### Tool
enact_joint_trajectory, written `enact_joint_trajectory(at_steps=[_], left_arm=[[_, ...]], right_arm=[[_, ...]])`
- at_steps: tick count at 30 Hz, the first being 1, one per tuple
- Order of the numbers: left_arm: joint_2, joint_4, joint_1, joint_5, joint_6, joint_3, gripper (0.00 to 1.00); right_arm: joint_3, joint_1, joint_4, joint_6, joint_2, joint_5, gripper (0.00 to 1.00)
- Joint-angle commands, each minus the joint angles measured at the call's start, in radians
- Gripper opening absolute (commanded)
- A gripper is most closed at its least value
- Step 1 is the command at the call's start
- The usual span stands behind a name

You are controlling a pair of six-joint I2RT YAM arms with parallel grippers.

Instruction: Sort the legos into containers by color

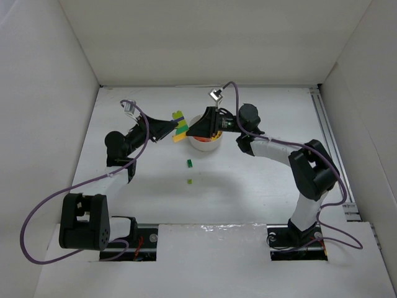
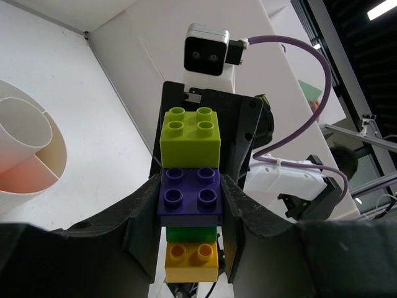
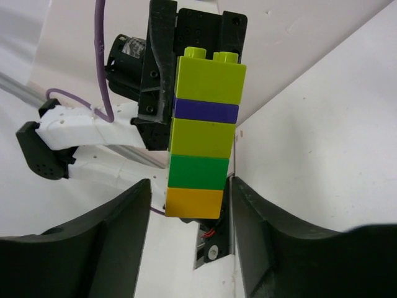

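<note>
My left gripper (image 1: 170, 129) is shut on the purple brick (image 2: 189, 195) of a multicolour clump (image 1: 179, 126) and holds it in the air just left of the round white divided dish (image 1: 205, 148). The clump stacks lime (image 2: 189, 133), purple, green (image 2: 191, 234) and yellow (image 2: 191, 261) bricks. My right gripper (image 1: 191, 129) is open over the dish's left rim. In the right wrist view the clump's yellow end (image 3: 194, 202) lies between its fingers (image 3: 118, 236), not clamped. Two tiny loose bits, green (image 1: 188, 163) and yellow-green (image 1: 190, 182), lie on the table nearer to me.
White walls enclose the table on the left, back and right. The dish's rim and dividers show at the left of the left wrist view (image 2: 25, 155). Purple cables loop from both arms.
</note>
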Motion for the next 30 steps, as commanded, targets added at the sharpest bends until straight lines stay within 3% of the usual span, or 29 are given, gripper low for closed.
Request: enact_joint_trajectory(at_steps=[1,12,22,25,26,27,28,29,30], left_arm=[[-0.034,0.056,-0.006,0.02,0.011,0.027,0.03],[-0.025,0.067,-0.006,0.001,0.021,0.027,0.0],[-0.005,0.105,0.014,-0.029,0.01,0.036,0.0],[-0.014,0.07,0.037,0.031,0.105,0.027,0.0],[-0.025,0.04,0.048,0.062,0.166,0.027,0.0],[-0.025,-0.163,0.048,0.135,0.251,0.047,0.0],[-0.034,-0.326,0.048,0.155,0.51,0.118,0.0],[-0.043,-0.5,0.048,0.155,0.653,0.157,0.0],[-0.043,-0.791,0.048,0.146,0.782,0.189,0.0]], right_arm=[[0.052,0.025,0.061,-0.031,0.015,-0.04,0.57],[0.012,0.057,0.042,-0.106,-0.013,-0.113,0.14],[-0.055,0.057,-0.073,-0.22,-0.07,-0.144,0.07],[-0.081,0.041,-0.11,-0.25,-0.103,-0.153,0.05],[-0.095,0.027,-0.11,-0.25,-0.114,-0.153,0.05],[-0.109,0.01,-0.137,-0.259,-0.126,-0.153,0.05],[-0.121,-0.03,-0.157,-0.27,-0.139,-0.165,0.05],[-0.142,-0.053,-0.186,-0.302,-0.166,-0.175,0.05],[-0.152,-0.077,-0.249,-0.323,-0.178,-0.175,0.05]])
